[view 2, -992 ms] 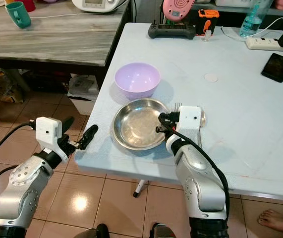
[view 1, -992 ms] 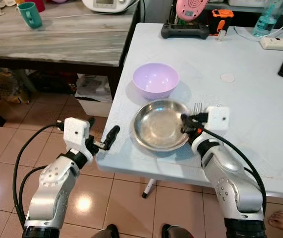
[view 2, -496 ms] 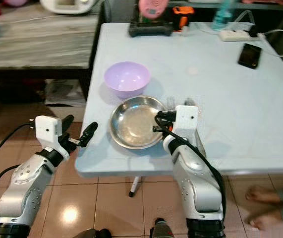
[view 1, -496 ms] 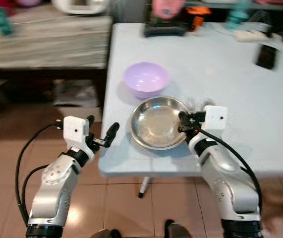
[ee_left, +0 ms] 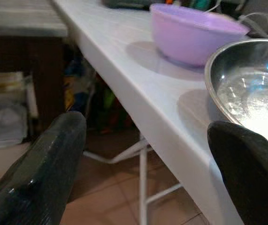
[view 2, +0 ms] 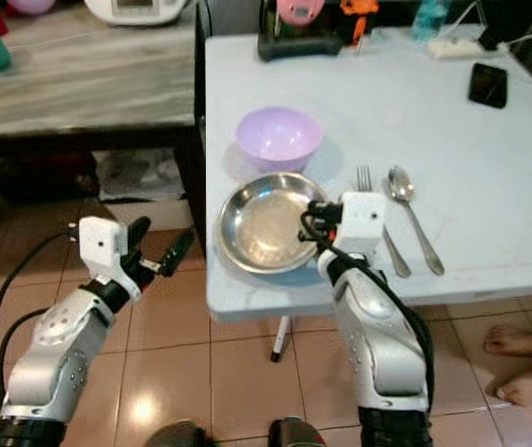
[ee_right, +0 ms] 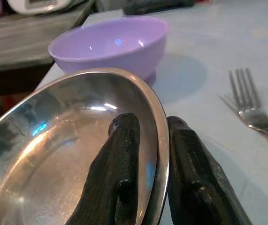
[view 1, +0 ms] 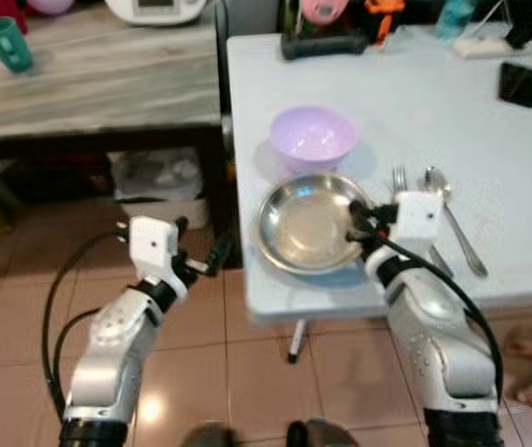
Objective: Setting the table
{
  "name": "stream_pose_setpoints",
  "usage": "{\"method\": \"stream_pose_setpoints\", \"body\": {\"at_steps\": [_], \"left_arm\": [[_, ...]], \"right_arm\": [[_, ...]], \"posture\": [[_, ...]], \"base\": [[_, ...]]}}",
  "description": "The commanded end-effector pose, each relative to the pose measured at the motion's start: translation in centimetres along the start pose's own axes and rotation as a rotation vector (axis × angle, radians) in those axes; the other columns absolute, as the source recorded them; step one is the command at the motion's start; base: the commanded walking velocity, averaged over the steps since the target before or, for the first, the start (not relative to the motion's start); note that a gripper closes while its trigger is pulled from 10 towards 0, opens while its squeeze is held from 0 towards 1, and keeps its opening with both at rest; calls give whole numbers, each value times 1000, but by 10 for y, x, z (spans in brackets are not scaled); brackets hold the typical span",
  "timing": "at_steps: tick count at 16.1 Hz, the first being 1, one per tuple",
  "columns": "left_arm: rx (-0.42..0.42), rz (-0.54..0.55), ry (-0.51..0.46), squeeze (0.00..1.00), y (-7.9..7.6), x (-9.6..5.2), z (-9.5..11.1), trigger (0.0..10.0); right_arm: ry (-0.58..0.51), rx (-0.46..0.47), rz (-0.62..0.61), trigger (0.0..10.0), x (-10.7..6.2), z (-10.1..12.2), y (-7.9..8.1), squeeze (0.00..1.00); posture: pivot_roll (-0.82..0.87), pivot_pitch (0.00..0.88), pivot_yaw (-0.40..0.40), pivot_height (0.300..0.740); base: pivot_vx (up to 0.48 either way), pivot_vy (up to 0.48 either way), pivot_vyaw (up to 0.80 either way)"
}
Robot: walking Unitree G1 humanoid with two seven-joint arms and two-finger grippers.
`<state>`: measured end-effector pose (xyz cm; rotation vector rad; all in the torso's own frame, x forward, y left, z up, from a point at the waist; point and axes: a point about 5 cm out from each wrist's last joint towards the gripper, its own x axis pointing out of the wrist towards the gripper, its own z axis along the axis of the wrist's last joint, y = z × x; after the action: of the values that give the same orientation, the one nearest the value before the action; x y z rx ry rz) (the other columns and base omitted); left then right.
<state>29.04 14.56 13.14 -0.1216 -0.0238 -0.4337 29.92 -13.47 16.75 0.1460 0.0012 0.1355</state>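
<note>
Above the white counter (view 2: 489, 158), near its front edge, hangs the steel plate (view 2: 264, 222). Our right gripper (ee_right: 148, 154) has its jaws clamped on the plate's rim, and its wrist hides part of the fork (view 2: 370, 191) just beside the plate. Our left gripper (view 2: 158, 251) hangs off the counter, jaws apart. The purple bowl (view 2: 279, 140) sits just behind the plate.

The right gripper's (view 2: 314, 223) housing hides the fork's (view 2: 366, 180) middle.
</note>
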Motion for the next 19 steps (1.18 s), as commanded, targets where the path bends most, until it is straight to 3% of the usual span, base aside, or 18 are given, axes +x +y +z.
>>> {"method": "stream_pose_setpoints", "body": {"at_steps": [1,15,19], "left_arm": [[0,28,11,0,7,-4,-1,10000],[9,80,1,0,10,0,1,10000],[1,108,-27,0,12,-1,5,10000]], "right_arm": [[-35,2,21,10000,0,6,7,0],[-57,-14,14,10000,0,7,3,0],[-62,-22,7,10000,-1,7,3,0]], "posture": [[-193,167,14,740],[-187,160,17,740],[-188,160,17,740]], "base": [[0,442,0],[0,447,550],[0,72,450]]}}
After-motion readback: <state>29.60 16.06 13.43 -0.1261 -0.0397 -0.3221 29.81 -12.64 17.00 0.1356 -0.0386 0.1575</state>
